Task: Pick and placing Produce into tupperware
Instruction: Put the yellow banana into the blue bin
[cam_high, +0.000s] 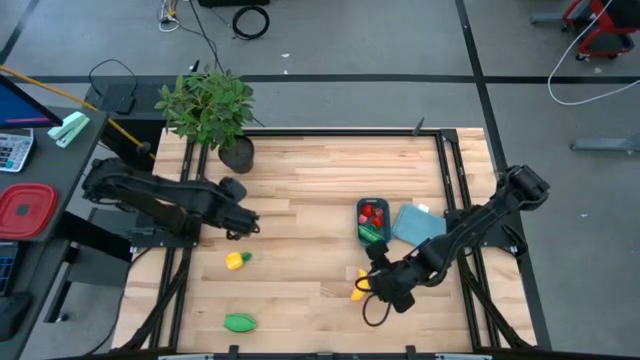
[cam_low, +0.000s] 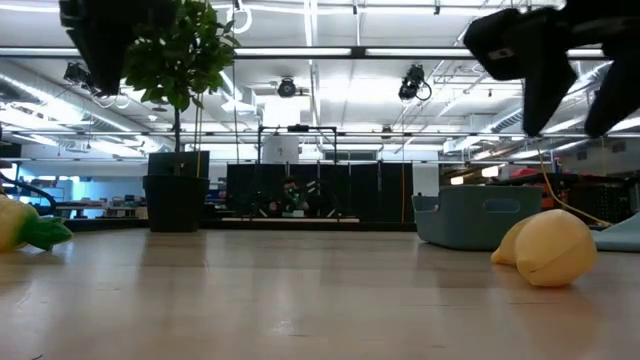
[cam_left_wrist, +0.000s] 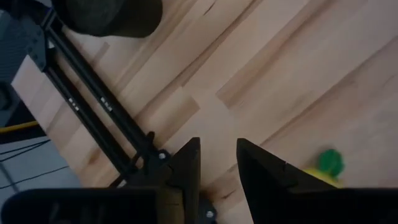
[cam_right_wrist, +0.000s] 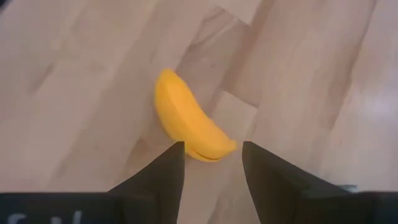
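Observation:
The yellow banana (cam_high: 358, 288) lies on the table near its near edge, and it shows large in the right wrist view (cam_right_wrist: 189, 121). My right gripper (cam_right_wrist: 212, 149) is open and hangs well above it (cam_high: 377, 291), touching nothing. The dark-blue tupperware (cam_high: 373, 221) stands just beyond and holds tiny red pieces and a green one. A yellow piece with a green stem (cam_high: 236, 260) and a green oblong piece (cam_high: 239, 322) rest on the left half. My left gripper (cam_high: 250, 224) is open above bare wood (cam_left_wrist: 217, 152).
A flat light-blue piece (cam_high: 418, 225) lies against the tupperware's right side. A potted plant (cam_high: 210, 105) stands at the far left corner. A red square container (cam_high: 25, 210) sits off the table to the left. Black frame rails (cam_high: 452, 180) run along both sides.

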